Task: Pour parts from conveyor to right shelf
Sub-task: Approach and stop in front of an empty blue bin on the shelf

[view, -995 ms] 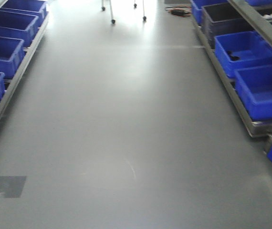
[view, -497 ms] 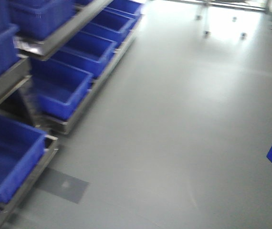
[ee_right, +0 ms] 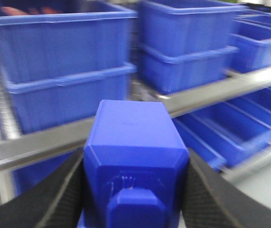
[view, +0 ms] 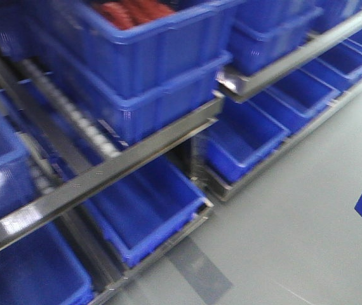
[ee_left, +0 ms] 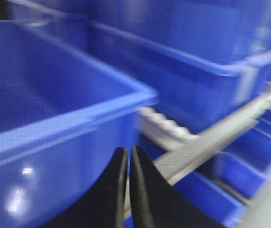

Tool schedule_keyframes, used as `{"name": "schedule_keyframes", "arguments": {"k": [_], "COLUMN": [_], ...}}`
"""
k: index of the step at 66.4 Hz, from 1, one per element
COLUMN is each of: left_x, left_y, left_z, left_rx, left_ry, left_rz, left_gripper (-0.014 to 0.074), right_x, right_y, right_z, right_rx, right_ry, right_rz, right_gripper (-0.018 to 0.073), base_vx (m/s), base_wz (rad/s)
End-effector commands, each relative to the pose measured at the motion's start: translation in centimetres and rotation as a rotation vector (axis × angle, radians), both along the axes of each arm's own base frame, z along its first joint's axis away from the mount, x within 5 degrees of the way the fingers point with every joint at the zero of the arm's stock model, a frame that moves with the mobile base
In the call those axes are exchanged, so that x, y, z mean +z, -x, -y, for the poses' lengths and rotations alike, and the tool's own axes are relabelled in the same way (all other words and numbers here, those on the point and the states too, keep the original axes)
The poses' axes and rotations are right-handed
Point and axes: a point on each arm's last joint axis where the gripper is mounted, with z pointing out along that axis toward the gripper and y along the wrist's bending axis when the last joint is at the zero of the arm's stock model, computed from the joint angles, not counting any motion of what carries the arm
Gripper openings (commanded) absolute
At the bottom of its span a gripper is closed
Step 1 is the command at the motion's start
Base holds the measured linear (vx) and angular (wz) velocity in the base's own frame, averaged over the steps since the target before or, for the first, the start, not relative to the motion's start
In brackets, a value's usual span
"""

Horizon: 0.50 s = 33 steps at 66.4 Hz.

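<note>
A steel-framed rack [view: 136, 152] fills my view, its large blue rectangular plastic bins [view: 149, 57] blurred. My right gripper [ee_right: 135, 190] is clamped on the small solid-blue plastic block [ee_right: 133, 137], held in the air before the rack. My left gripper [ee_left: 128, 164] is pressed together, gripping nothing.

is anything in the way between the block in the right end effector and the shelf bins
Nothing visible does. The right end effector grips the block, and only open air shows between it and the shelf with its blue bins. The view is blurred, so small obstacles could be missed.
</note>
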Motion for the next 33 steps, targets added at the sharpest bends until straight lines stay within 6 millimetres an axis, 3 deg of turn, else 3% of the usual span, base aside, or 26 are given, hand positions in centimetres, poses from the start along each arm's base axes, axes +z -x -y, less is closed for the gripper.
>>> {"name": "schedule_keyframes", "arguments": {"k": [1,33], "left_x": [1.30,1.30], "left_y": [-0.08,-0.08], "left_z": [-0.01,-0.01], "left_rx": [0.002,0.002], "left_ry": [0.014,0.014], "left_rz": [0.084,0.084], "left_gripper": [-0.0006,-0.0006], "right_x": [1.53,1.53], "right_y": [-0.08,-0.08], "right_z": [0.07,0.07], "right_rx": [-0.010,-0.010], "right_ry": [-0.007,-0.006], "right_rz": [0.089,0.089], "right_gripper": [-0.0005,-0.0005], "base_vx": [0.23,0.16], "base_wz": [0.90,0.79]}}
